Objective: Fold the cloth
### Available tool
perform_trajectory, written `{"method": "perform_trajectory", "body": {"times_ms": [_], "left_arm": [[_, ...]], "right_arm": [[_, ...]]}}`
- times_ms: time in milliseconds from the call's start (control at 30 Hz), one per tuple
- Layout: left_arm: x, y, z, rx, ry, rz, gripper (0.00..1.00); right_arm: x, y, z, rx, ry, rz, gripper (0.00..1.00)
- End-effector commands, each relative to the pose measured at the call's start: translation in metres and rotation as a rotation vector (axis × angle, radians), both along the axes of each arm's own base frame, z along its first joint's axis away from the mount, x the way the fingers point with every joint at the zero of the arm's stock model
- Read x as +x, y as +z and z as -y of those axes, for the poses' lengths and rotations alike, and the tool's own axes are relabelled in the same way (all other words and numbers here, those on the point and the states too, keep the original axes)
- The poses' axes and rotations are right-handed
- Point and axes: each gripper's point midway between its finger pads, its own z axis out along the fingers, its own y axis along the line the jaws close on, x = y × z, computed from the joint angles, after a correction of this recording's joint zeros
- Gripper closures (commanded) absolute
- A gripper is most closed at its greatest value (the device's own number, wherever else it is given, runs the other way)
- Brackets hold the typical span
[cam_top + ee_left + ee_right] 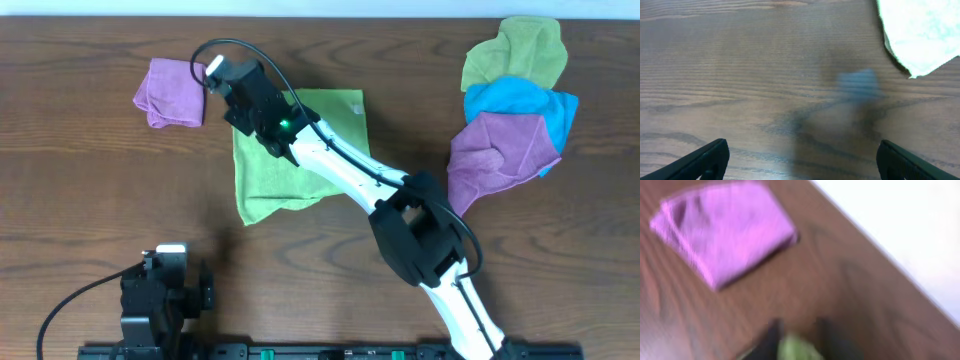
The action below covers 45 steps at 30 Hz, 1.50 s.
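Observation:
The lime-green cloth lies on the wooden table at centre-left, partly under my right arm. My right gripper is at the cloth's far left corner, opening to let go of the cloth; the right wrist view is blurred and shows green cloth between the two dark fingers. My left gripper is open and empty above bare wood near the table's front edge. A pale corner of the cloth shows at the top right of the left wrist view.
A folded purple cloth lies just left of my right gripper and shows in the right wrist view. At the back right lie an olive-green cloth, a blue cloth and a purple cloth in a pile.

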Motion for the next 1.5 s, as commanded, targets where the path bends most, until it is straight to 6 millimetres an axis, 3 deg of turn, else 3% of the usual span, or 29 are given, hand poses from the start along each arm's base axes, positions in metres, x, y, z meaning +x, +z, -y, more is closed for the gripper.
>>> {"method": "perform_trajectory", "body": {"times_ms": [0, 133, 233, 567, 733, 833, 900, 967, 1100, 1467], "left_arm": [[-0.007, -0.010, -0.004, 0.034, 0.000, -0.046, 0.05], [-0.007, -0.010, -0.004, 0.034, 0.000, -0.047, 0.05], [-0.007, -0.010, -0.004, 0.034, 0.001, -0.046, 0.05], [0.003, 0.001, -0.002, 0.025, -0.007, 0.014, 0.05], [0.007, 0.007, -0.003, 0.030, 0.000, 0.041, 0.05], [0.011, 0.012, -0.002, 0.025, -0.006, 0.068, 0.05], [0.017, 0.019, 0.006, -0.003, -0.039, 0.108, 0.05], [0.021, 0.026, 0.026, -0.083, -0.123, 0.140, 0.05], [0.027, 0.044, 0.053, -0.206, -0.233, 0.212, 0.05], [0.038, 0.083, 0.069, -0.424, -0.198, 0.170, 0.05]], "right_arm": [[0.005, 0.013, -0.008, 0.042, -0.006, 0.043, 0.39], [0.003, 0.013, -0.008, 0.038, -0.005, 0.039, 0.32], [-0.009, 0.007, -0.003, 0.034, -0.034, -0.048, 0.29], [-0.103, -0.020, 0.027, -0.158, 0.161, -0.439, 0.27], [-0.136, -0.031, 0.038, -0.217, 0.258, -0.562, 0.25], [-0.145, -0.037, 0.048, -0.249, 0.249, -0.615, 0.26], [-0.144, -0.038, 0.060, -0.233, 0.173, -0.675, 0.23], [-0.137, -0.034, 0.071, -0.177, 0.073, -0.730, 0.23], [-0.124, -0.009, 0.083, -0.029, 0.050, -0.798, 0.21], [-0.079, 0.062, 0.150, 0.134, -0.040, -0.708, 0.19]]}}
